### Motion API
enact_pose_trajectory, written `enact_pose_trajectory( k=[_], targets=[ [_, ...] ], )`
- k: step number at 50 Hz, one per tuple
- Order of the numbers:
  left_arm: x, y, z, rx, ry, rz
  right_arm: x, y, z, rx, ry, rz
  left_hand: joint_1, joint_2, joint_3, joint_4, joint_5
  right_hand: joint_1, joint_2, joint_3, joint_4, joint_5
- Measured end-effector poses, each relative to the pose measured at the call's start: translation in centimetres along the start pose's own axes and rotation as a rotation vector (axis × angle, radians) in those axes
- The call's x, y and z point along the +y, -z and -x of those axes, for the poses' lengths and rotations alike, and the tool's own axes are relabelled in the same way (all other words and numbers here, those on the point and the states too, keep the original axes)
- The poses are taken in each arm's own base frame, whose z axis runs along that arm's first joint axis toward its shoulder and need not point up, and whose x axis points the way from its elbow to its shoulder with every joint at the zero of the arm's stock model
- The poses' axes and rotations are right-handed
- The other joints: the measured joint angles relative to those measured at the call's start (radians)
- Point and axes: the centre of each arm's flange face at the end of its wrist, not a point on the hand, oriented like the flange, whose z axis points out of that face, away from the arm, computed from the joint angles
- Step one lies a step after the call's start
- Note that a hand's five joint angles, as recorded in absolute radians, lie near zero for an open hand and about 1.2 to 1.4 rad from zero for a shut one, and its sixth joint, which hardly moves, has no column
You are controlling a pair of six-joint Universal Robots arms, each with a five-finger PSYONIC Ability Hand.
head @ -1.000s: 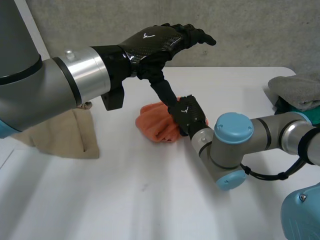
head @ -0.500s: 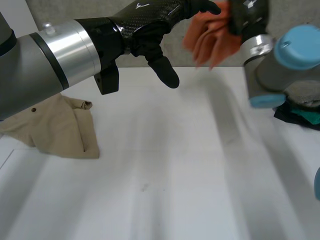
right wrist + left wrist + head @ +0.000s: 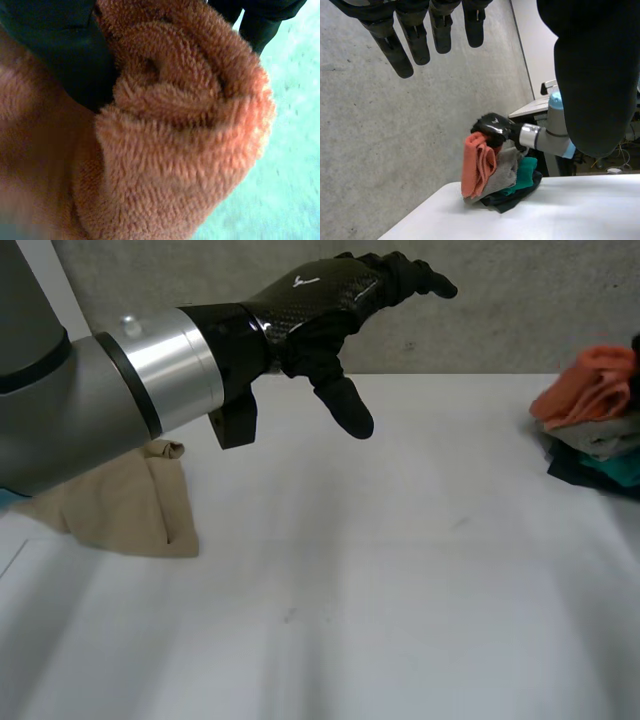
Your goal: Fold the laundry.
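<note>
The near half of the white table lies bare across the lower frame of the head view, a broad open stretch running from the left side to the right. At middle left a beige cloth lies crumpled flat on the tabletop, partly under the left arm.

Above the table's middle, in the upper centre of the frame, the left hand hangs in the air with its fingers stretched out straight and its thumb pointing down. It grasps nothing and touches nothing. In its own wrist view the fingers are spread and straight, with only the concrete wall beyond them.

Farther off, at the right edge of the head view and close to the table's far edge, a small stack of laundry sits. The orange towel is on top of it. The left wrist view shows the stack from the side: a dark cloth at the bottom, a teal cloth and a grey towel above it, and the orange towel draped down the near face. The right hand, at the end of the right arm, clasps that towel at its top. In the right wrist view the black fingers are curled into the bunched orange towel.
</note>
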Motion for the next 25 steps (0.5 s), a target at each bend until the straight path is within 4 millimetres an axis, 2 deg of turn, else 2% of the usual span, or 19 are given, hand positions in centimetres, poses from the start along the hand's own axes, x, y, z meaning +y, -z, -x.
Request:
enact_pose_trajectory(
  k=[1,7,10,14,17,18,21,23,25],
  targets=[
    [0.3,-0.1,0.0,0.002,0.002,0.003,2.2,1.2,-0.8,-0.006,0.025,0.029,0.000,0.000,0.000,0.000,0.000,0.000,0.000,0.000,0.000,0.000],
    [0.6,-0.3,-0.1,0.007,0.000,0.003,4.0,2.9,-2.0,-0.022,0.043,0.048,0.000,0.000,0.000,0.000,0.000,0.000,0.000,0.000,0.000,0.028],
    [0.6,-0.4,-0.1,0.009,-0.002,0.002,3.8,3.1,-2.3,-0.023,0.040,0.038,0.000,0.000,0.000,0.000,0.000,0.000,0.000,0.000,0.001,0.028],
    [0.4,-0.4,-0.3,0.014,-0.008,-0.005,1.7,2.4,-3.2,-0.005,0.031,-0.036,0.000,0.000,0.000,0.000,0.000,0.000,0.000,0.000,0.001,0.028],
    [0.3,-0.4,-0.3,0.014,-0.009,-0.007,1.2,2.1,-3.3,0.003,0.031,-0.055,0.000,0.000,0.000,0.000,0.000,0.000,0.000,0.000,0.001,0.028],
    [0.1,-0.4,-0.4,0.015,-0.013,-0.012,0.2,1.4,-3.7,0.021,0.034,-0.095,0.000,0.000,0.000,0.000,0.000,0.000,0.000,0.000,0.002,0.028],
    [0.0,-0.4,-0.4,0.015,-0.015,-0.016,-0.8,0.5,-4.2,0.050,0.040,-0.130,0.000,0.000,0.000,0.000,0.000,0.000,0.000,0.000,0.002,0.028],
    [-0.1,-0.4,-0.4,0.013,-0.015,-0.018,-1.1,0.2,-4.4,0.073,0.046,-0.138,0.000,0.000,0.000,0.000,0.000,0.000,0.000,0.000,0.002,0.028],
    [-0.1,-0.3,-0.4,0.010,-0.013,-0.016,-0.5,0.3,-4.6,0.086,0.053,-0.121,0.000,0.000,0.000,0.000,0.000,0.000,0.000,0.000,0.002,0.028]
  ],
)
